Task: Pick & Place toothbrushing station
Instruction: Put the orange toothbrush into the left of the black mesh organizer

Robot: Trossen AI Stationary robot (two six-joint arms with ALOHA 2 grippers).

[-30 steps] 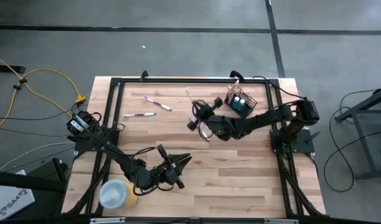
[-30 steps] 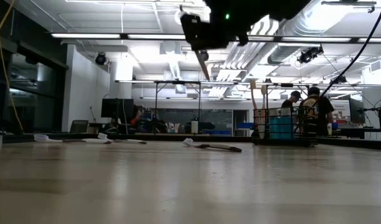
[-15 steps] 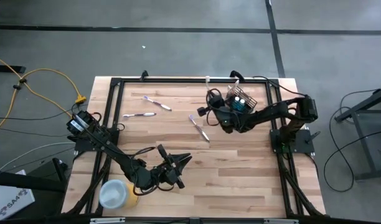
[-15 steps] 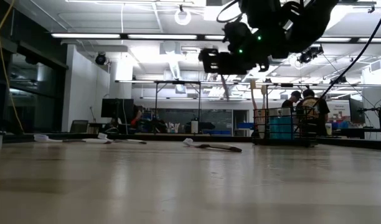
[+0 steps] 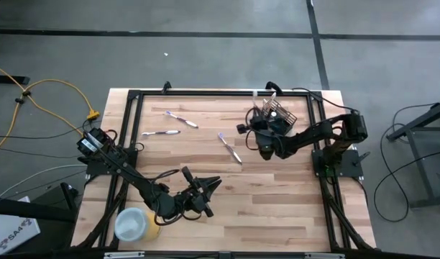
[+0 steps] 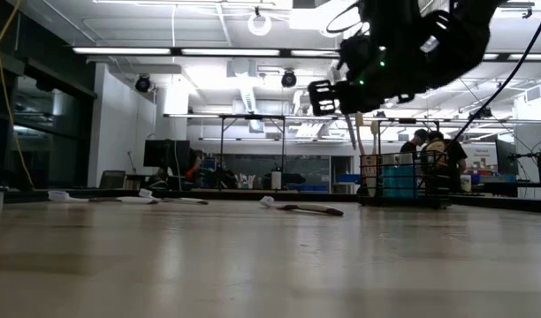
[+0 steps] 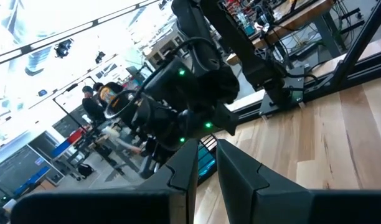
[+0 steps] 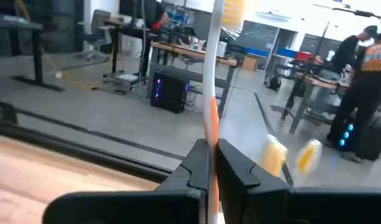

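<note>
The wire-mesh holder [image 5: 278,115] stands close to the table's [image 5: 277,208] far right corner, just inside the black frame rail [image 5: 205,93] that runs along the far edge. The right gripper [image 5: 254,109] hangs above the table at the holder's left side, its fingers [image 8: 231,165] closed on a thin white toothbrush [image 8: 211,81] with an orange band, held upright; the holder's contents are mostly hidden under the arm in the high view. In the low view a blue tube [image 6: 397,181] shows through the dark mesh.

Three more slim, pale toothbrushes lie flat on the bare wood planks: one [image 5: 230,147] near the middle, two [image 5: 181,119] [image 5: 161,133] toward the far left, well apart from the holder. The middle and near right of the table lie open.

The left gripper [image 5: 208,188] waits high near the front edge, its fingers [image 7: 237,174] a narrow gap apart with nothing between them. A yellow cylinder [image 5: 136,224] with a white top sits at the near left corner, partly behind the left arm.
</note>
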